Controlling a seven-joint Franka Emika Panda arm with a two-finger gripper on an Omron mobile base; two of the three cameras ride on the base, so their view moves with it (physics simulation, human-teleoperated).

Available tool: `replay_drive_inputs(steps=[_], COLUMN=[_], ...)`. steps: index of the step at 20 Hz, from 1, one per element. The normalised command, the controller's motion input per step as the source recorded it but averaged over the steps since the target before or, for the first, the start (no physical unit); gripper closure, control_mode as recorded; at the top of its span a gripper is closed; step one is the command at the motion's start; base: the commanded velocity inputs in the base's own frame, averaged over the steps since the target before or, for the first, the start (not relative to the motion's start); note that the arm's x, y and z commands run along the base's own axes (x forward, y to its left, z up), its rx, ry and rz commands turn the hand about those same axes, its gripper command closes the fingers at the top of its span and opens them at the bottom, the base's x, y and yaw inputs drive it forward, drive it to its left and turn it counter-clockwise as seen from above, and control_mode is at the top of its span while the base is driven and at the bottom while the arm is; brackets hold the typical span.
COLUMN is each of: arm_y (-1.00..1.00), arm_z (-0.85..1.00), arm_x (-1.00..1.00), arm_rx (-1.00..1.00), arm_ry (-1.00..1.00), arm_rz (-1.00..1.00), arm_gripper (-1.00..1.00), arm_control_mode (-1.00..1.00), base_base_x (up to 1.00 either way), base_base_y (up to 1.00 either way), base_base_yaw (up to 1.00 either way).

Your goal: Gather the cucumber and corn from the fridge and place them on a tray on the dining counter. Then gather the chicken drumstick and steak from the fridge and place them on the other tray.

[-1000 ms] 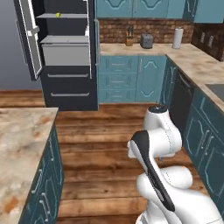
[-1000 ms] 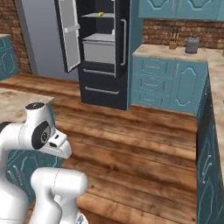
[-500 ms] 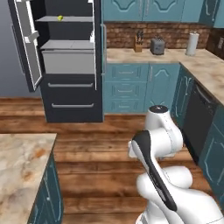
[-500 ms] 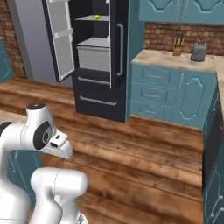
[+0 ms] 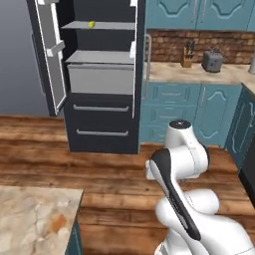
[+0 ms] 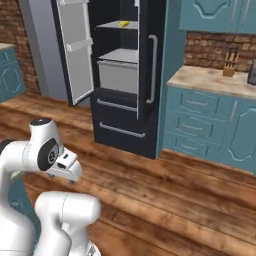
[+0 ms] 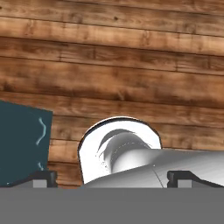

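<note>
The fridge (image 5: 104, 130) (image 6: 124, 134) stands ahead with its left door swung open. A small yellow corn (image 5: 91, 24) (image 6: 122, 23) lies on an upper shelf inside. A corner of the dining counter (image 5: 35, 219), beige mottled stone, shows at the lower left. My gripper (image 7: 113, 178) is open with nothing between its fingertips (image 7: 41, 177); it points down at the wooden floor, folded in close to my body. The cucumber, chicken drumstick, steak and trays are out of view.
The open fridge door (image 5: 50, 55) (image 6: 75, 50) juts out to the left. A grey drawer (image 5: 102, 77) sits below the shelf. To the right run teal cabinets (image 5: 199, 109) under a counter with a knife block (image 5: 188, 59) and a toaster (image 5: 212, 61). Wooden floor (image 5: 99, 169) lies between.
The whole picture has shifted: the base has moved, so the fridge now stands nearer and more central. The arm keeps its folded pose and the gripper stays open.
</note>
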Motion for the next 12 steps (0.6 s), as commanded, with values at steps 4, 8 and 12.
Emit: replay_drive_inputs(steps=[4,8,12], arm_y=[0.00,0.00,0.00], arm_z=[0.00,0.00,0.00], arm_x=[0.00,0.00,0.00], arm_rx=[0.00,0.00,0.00], arm_ry=[0.00,0.00,0.00], arm_rz=[0.00,0.00,0.00], arm_gripper=[-1.00,-1.00,-1.00], arm_control_mode=[1.00,1.00,1.00], base_base_x=[1.00,1.00,1.00], base_base_y=[0.08,0.28,0.76], base_base_yaw=[0.25,0.18,0.00])
